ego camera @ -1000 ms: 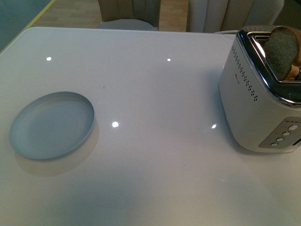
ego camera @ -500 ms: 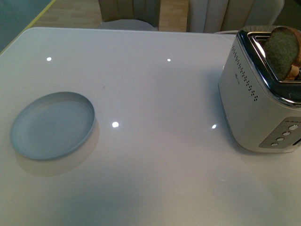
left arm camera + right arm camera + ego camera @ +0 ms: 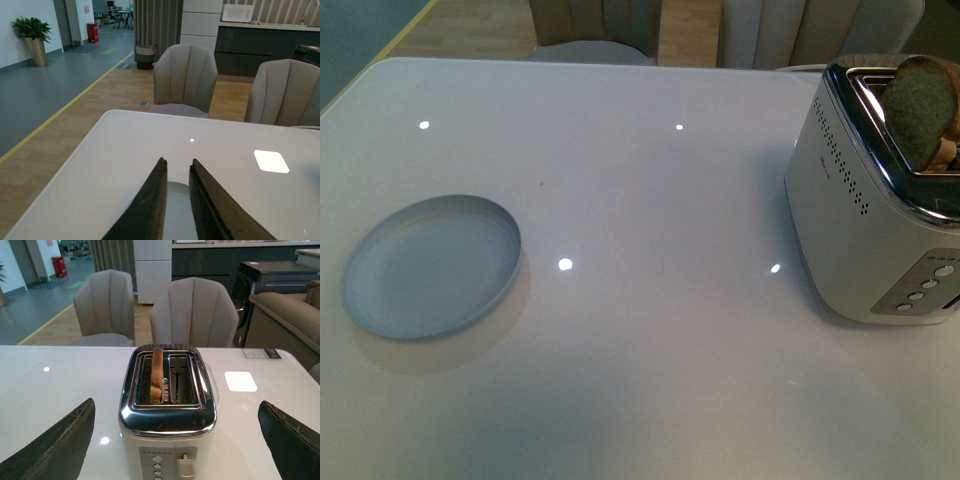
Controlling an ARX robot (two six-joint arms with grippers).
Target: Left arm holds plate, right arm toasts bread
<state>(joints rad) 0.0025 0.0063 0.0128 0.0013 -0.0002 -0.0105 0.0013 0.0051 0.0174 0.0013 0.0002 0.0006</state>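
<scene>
The pale blue-grey plate [image 3: 432,265] lies empty on the white table at the left of the front view. My left gripper [image 3: 177,167] hangs above and short of it, slightly open with nothing held; a strip of the plate [image 3: 176,210] shows through the narrow gap between the two black fingers. The bread [image 3: 920,108] stands upright in a slot of the white and chrome toaster [image 3: 875,200] at the right. In the right wrist view the bread [image 3: 157,374] sits in one slot and my right gripper [image 3: 177,437] is open, its fingers wide on either side of the toaster [image 3: 169,432]. Neither arm appears in the front view.
The toaster's lever [image 3: 185,464] and a column of buttons [image 3: 158,467] face the right wrist camera. Upholstered chairs [image 3: 185,75] stand past the table's far edge. The white table [image 3: 650,200] stretches between plate and toaster.
</scene>
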